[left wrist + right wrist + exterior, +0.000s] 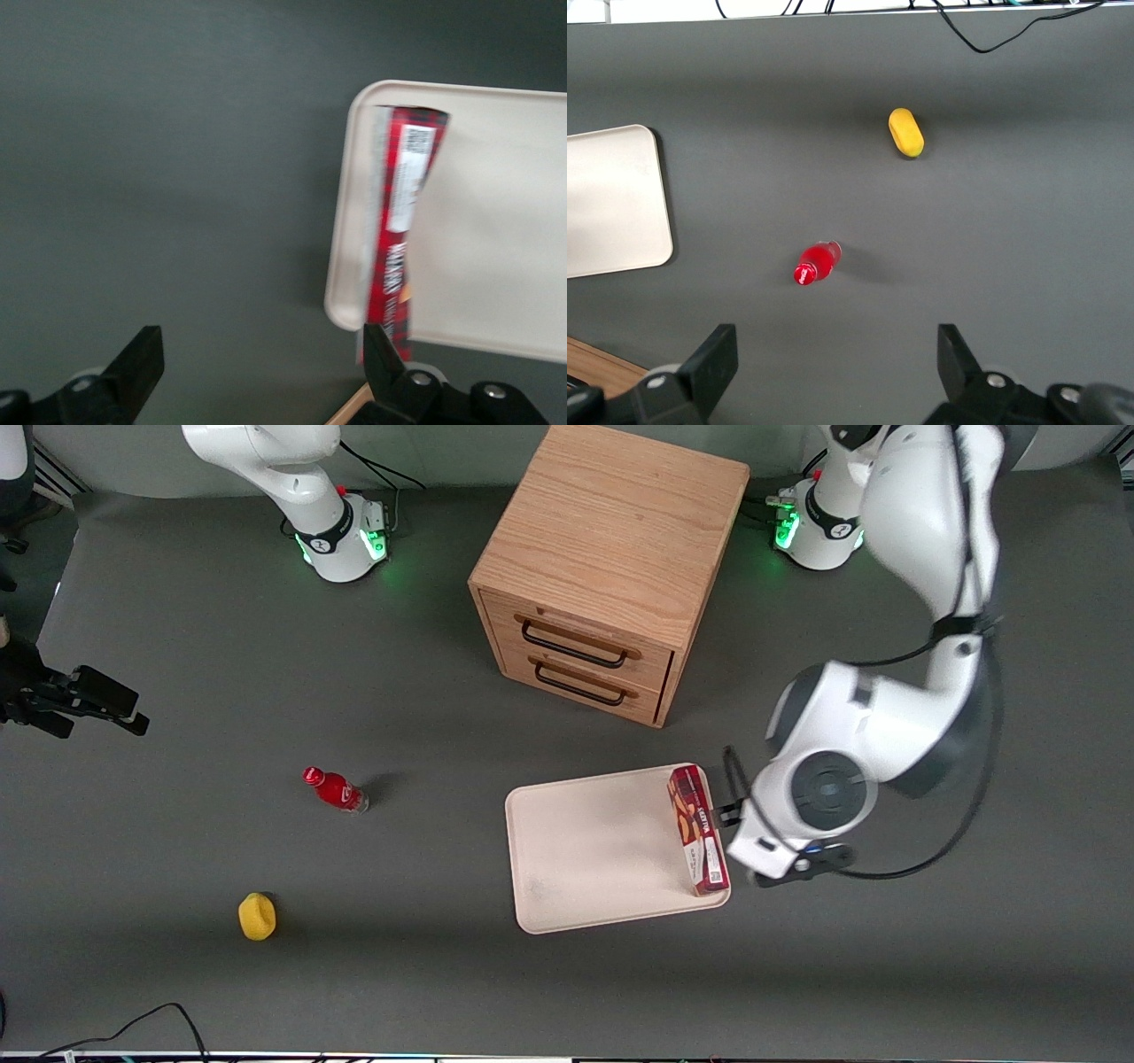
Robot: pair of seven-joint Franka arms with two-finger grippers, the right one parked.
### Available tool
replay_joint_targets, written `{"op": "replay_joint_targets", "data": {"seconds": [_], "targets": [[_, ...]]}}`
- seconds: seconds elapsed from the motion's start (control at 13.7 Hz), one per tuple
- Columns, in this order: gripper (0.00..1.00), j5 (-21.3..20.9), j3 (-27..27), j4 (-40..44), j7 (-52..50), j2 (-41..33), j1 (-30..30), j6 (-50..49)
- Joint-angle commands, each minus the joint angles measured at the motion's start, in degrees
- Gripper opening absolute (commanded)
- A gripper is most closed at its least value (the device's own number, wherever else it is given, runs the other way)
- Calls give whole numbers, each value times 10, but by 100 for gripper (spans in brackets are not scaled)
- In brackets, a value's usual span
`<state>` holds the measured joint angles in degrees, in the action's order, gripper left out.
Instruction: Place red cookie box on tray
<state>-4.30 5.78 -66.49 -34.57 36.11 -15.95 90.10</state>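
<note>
Your working arm [886,717] is glossy white with grey joint caps, black cables, a green-lit base; its gripper [257,376] has black fingers.

One red cookie box [697,829], tray [585,850], bottle [335,789], cabinet [602,558], hand [257,372].

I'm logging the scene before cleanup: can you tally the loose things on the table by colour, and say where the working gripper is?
Red: 2, the red cookie box and a small red bottle
Cream-white: 1, the tray
Yellow: 1, a yellow object
Wood: 1, the drawer cabinet
Total: 5
The gripper is open beside the tray.
</note>
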Motion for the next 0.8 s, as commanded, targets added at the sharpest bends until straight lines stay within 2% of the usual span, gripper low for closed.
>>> {"op": "replay_joint_targets", "data": {"seconds": [0.0,0.51,0.73], "targets": [[100,19,2,-105,77,-105,64,-9],[100,54,2,-224,298,-225,202,-3],[100,56,-1,-241,308,-270,215,1]]}}
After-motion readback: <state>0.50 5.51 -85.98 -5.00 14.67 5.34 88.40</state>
